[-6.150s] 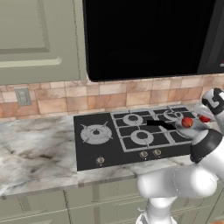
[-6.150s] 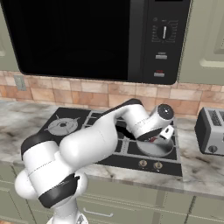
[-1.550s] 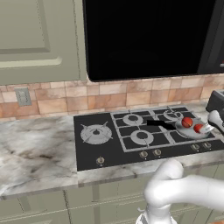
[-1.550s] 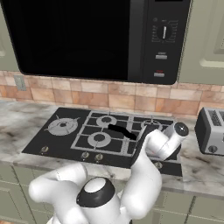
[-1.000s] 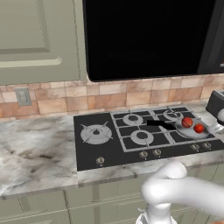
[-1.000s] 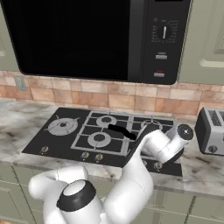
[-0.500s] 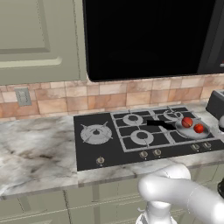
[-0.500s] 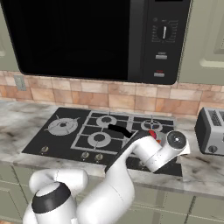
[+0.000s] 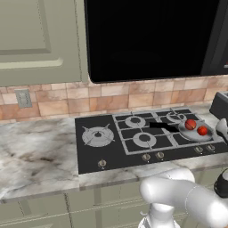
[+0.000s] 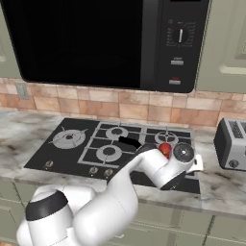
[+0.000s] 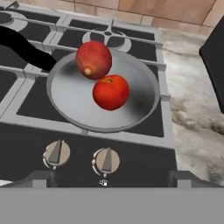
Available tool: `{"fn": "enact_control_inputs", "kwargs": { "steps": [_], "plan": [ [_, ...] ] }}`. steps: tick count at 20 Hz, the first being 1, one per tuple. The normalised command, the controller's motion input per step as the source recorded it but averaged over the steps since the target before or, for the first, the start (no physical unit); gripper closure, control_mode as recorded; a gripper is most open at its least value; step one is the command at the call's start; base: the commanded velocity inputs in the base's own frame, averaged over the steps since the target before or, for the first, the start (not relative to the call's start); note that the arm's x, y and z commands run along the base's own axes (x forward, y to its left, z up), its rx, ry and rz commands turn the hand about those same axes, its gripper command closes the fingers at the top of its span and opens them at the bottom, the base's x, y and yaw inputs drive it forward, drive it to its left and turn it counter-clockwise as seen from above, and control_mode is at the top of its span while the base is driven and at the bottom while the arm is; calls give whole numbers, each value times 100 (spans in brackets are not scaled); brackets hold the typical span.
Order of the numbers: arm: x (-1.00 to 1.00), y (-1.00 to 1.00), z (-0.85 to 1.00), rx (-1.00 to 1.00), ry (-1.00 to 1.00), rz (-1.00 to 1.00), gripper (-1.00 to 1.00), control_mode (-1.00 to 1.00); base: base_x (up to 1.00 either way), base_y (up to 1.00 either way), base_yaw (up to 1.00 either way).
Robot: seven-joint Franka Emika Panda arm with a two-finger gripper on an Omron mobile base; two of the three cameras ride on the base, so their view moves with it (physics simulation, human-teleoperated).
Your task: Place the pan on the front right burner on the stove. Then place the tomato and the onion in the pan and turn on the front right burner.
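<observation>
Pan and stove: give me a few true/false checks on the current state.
1. The pan sits on a stove grate. True.
2. The pan is empty. False: the tomato and the onion lie in it.
3. The tomato and onion are side by side, close together. True.
4. The pan's handle points toward the knobs. False: it runs away from them, over the neighbouring grate.
5. The gripper holds the tomato. False: it is open, holding nothing.

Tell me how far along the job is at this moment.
Done: the pan sits on the front right burner of the stove, with the tomato and onion inside. In hand: the open gripper faces the two right-hand knobs, holding nothing. Left: turning that burner on.
</observation>
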Motion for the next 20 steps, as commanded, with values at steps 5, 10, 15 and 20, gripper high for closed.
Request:
{"fn": "enact_control_inputs", "kwargs": {
  "steps": [5,10,15,20],
  "plan": [
    [0,0,0,0,6,0,-100,-100,0,0,0],
    [0,0,0,0,9,0,-100,-100,0,0,0],
    [-2,0,0,0,10,-1,-100,-100,0,0,0],
    [-8,0,0,1,5,-10,-100,-100,0,0,0]
  ]
}}
